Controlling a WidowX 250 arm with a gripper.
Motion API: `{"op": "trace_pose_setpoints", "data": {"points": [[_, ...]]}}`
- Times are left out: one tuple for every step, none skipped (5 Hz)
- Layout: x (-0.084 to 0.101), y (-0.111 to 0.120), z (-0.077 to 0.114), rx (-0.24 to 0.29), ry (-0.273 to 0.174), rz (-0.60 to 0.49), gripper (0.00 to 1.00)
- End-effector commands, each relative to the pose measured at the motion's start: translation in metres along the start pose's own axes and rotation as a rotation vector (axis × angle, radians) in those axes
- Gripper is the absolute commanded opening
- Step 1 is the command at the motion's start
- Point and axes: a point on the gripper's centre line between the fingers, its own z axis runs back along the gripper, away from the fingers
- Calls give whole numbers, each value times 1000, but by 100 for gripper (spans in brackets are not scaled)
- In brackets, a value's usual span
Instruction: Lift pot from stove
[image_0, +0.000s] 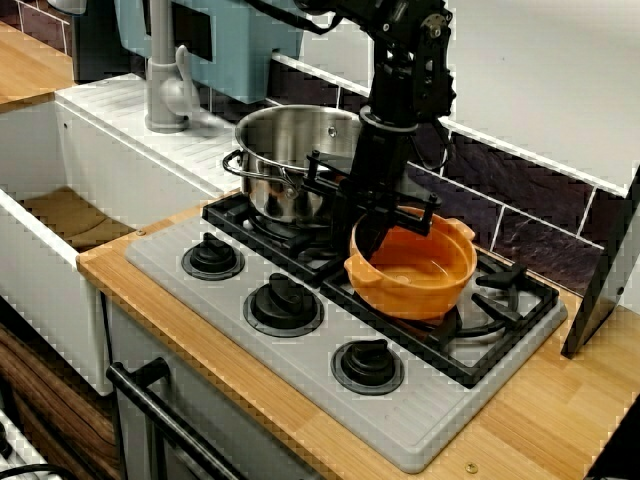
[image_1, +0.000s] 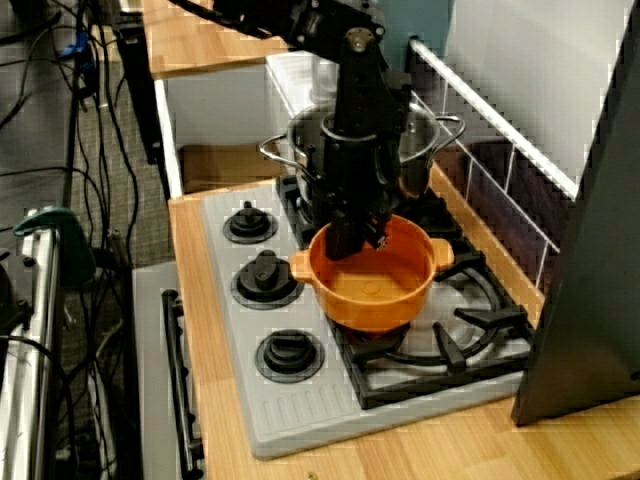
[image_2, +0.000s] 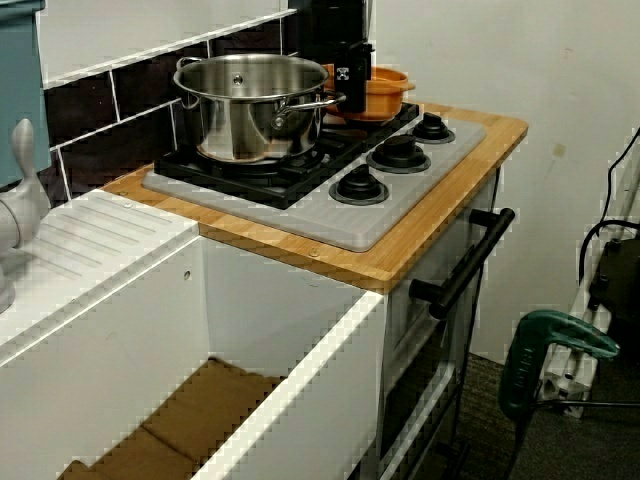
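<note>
Front view, left to right. A white sink unit (image_0: 110, 150) with a grey tap (image_0: 168, 85) stands at the far left, beside the wooden bench (image_0: 560, 420). The stove (image_0: 300, 350) lies flat on the bench, with three black knobs (image_0: 283, 303) in a row along its front edge. On the left rear grate stands a steel pot (image_0: 290, 160), upright.

Right of it, the black arm comes down from above, and its tool (image_0: 385, 225) reaches the left rim of the orange pot (image_0: 415, 275). One finger (image_0: 368, 238) sits inside the bowl against the wall; the other side of the grip is hidden by the tool's body, so the jaws look closed on the rim, narrow gap, but full contact cannot be confirmed. The orange pot is tilted, with its left side higher. It is over the right burner grate (image_0: 500, 305); in the high view from the stove's end, its base (image_1: 370, 318) appears clear of the grate, with shadow showing beneath.

In the view from the sink side, the orange pot (image_2: 385, 95) is mostly hidden behind the steel pot and the tool. A dark panel (image_0: 610, 270) leans at the bench's far right.
</note>
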Motion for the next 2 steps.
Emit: {"op": "trace_pose_setpoints", "data": {"points": [[-17, -6, 42, -60, -55, -62, 0], [-20, -8, 61, -79, -56, -87, 0]]}}
